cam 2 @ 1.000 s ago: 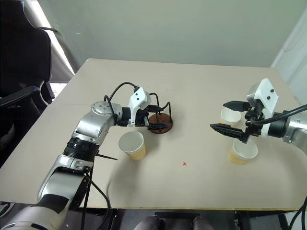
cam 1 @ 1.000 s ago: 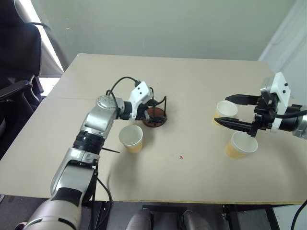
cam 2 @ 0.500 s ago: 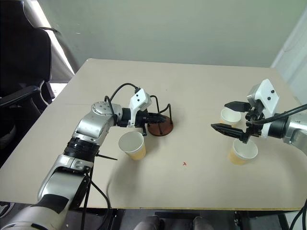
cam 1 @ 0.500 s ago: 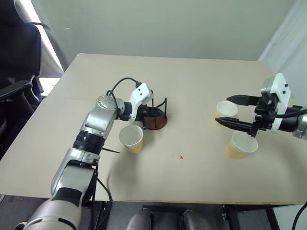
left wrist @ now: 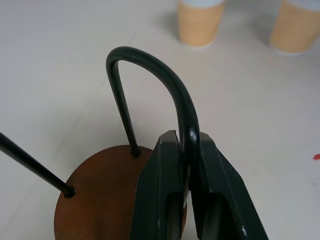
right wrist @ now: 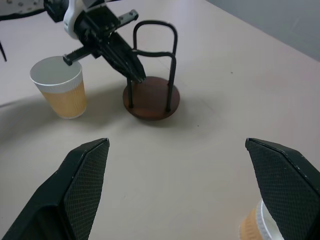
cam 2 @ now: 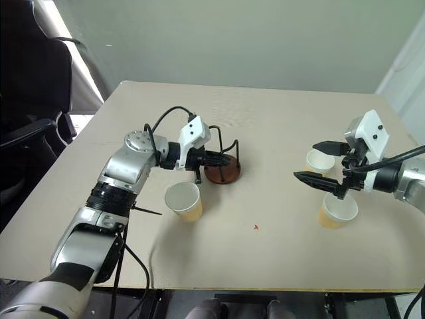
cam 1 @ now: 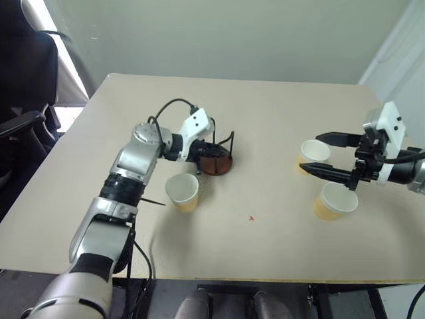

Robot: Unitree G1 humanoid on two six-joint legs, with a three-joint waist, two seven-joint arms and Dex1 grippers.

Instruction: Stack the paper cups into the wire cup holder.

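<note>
The wire cup holder, a reddish-brown disc with black wire loops, stands mid-table. My left gripper is shut on one wire loop, pinched between its fingers. One paper cup stands upright just in front of the left arm. Two more paper cups stand upright on the right. My right gripper hangs open above those two, its fingers apart and holding nothing. The right wrist view looks across to the holder and the near cup.
A black chair stands off the table's left edge. A small red mark lies on the tan table between the cups. The right cups sit well in from the table's right edge.
My left gripper went from open around the holder's wire to shut on it, then rose slightly. The right arm and the cups have stayed put.
</note>
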